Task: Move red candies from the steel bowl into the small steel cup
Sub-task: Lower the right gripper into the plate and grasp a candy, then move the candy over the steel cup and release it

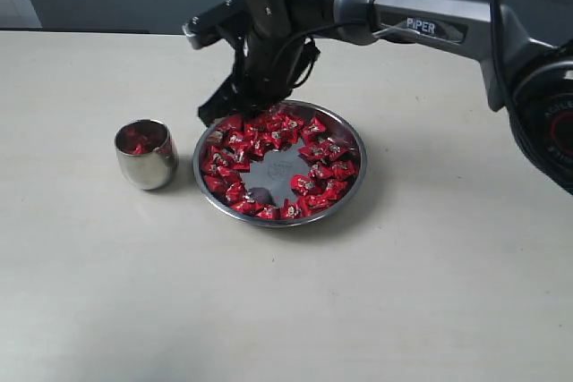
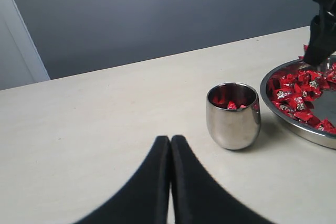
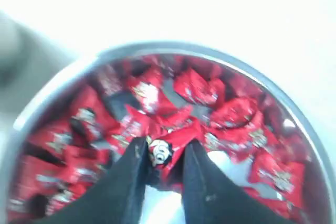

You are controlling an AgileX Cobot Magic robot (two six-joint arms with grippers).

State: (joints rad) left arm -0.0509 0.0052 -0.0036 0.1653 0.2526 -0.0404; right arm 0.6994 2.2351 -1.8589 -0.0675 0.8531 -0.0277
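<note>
Red candies are lying in the steel bowl, central on the desk, a few in the small steel cup beside it. Above the bowl the right gripper is pinching one; the left gripper is sitting closed.

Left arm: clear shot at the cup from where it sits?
Probably yes. The left pincer, shut, faces the cup across bare table with nothing between. The right pincer is closed on a candy above the bowl, beside the cup, not over it.
</note>
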